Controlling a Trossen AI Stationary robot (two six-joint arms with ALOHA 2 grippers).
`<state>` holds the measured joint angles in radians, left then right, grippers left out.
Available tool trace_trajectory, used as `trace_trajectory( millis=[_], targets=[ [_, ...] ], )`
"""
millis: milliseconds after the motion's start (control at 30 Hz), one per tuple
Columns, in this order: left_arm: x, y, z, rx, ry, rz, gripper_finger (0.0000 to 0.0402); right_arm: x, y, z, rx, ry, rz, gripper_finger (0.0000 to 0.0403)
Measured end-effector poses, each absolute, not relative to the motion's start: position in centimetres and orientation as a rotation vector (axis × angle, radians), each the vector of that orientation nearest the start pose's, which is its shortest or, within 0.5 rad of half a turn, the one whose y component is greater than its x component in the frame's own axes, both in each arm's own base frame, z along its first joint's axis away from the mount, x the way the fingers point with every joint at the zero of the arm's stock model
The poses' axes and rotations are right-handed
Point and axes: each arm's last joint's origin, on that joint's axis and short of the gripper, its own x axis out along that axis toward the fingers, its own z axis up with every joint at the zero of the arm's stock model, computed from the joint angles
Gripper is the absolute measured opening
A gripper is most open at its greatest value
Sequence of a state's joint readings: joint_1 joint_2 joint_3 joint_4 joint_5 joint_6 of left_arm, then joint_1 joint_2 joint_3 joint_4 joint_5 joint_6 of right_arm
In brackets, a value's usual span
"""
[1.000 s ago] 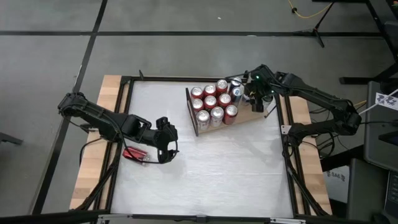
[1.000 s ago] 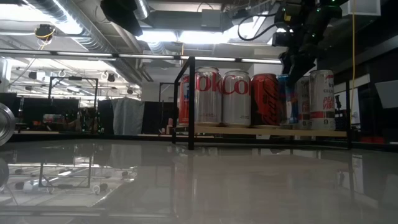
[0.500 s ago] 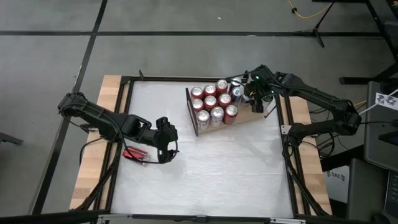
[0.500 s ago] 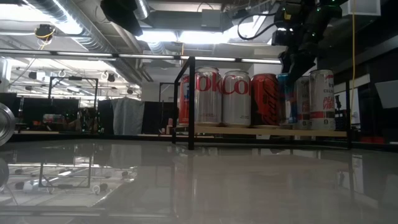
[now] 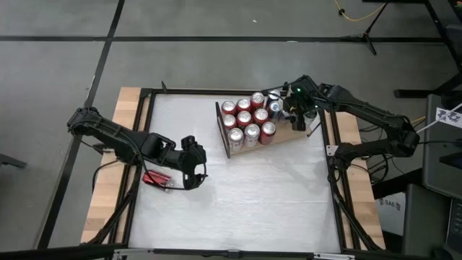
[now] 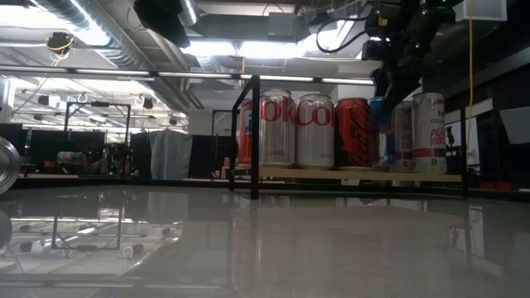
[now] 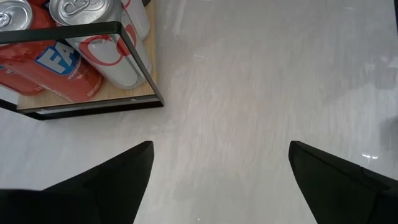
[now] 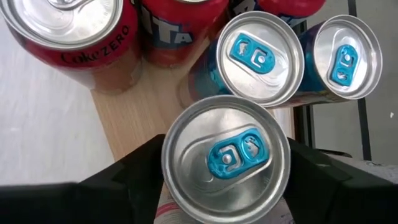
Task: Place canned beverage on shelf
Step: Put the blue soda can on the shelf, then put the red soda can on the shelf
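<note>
Nothing on the desk (image 5: pixel 238 188) has shifted since a second ago; only the right claw (image 5: pixel 287 110) has eased a little wider around the blue-tabbed can (image 8: pixel 225 158) it set down. That can stands upright on the shelf (image 5: pixel 286 133), a little in from the end farthest from the shelf's dark rail (image 5: pixel 221 130), with the claw's fingers (image 8: pixel 130 168) flanking it on both sides; whether they touch its wall I cannot tell. Two more blue-tabbed cans (image 8: pixel 260 56) stand just beside it, and red cans (image 5: pixel 245 119) fill the shelf toward the rail. Well apart from the shelf, the left claw (image 5: pixel 189 162) hangs with its fingers spread above bare desk, a red can (image 5: pixel 156 178) lying on its side just beside it.
</note>
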<state>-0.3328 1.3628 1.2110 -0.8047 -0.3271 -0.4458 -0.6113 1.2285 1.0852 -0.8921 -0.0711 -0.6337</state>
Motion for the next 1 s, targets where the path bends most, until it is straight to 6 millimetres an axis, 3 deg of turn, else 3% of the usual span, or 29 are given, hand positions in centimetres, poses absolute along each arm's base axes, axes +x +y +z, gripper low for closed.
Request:
trace_trajectory(
  millis=[200,1000],
  targets=[
    [25.98,-8.0,30.64,-0.106,0.879,0.194,0.0364,19.13,-13.16,29.42,-0.221,1.082,-0.161,0.0283],
    [26.07,-8.02,30.71,-0.11,0.869,0.191,0.0364,19.11,-13.18,29.39,-0.212,1.097,-0.2,0.0282]
  ],
)
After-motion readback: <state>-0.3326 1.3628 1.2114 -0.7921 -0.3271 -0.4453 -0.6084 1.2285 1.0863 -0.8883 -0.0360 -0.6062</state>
